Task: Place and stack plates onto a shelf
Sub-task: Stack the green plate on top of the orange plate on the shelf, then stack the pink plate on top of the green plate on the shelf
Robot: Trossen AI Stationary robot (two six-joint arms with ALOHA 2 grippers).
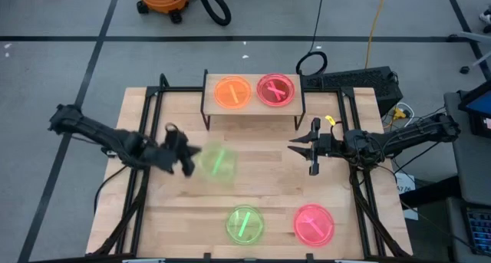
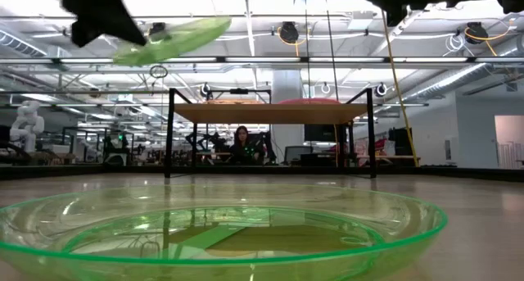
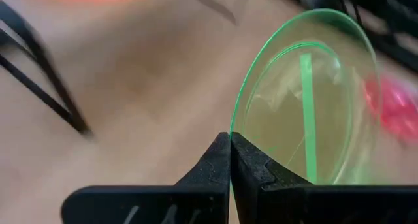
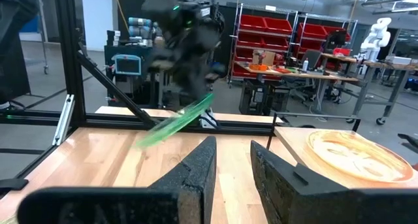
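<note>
The shelf (image 1: 253, 110) holds an orange plate (image 1: 232, 92) and a pink plate (image 1: 276, 90). The left end effector (image 1: 189, 157), clenched on a green plate (image 1: 218, 163), carries it above the tabletop (image 1: 268, 186). A second green plate (image 1: 245, 224) and a second pink plate (image 1: 314, 224) wait; the right end effector (image 1: 303, 146) hangs released beside the shelf.

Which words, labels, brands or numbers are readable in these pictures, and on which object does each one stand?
None can be read.
Plates: only bright streaks, no writing.
Shelf: plain wood, no label.
Screen in the room behind: too small and blurred to read.
</note>
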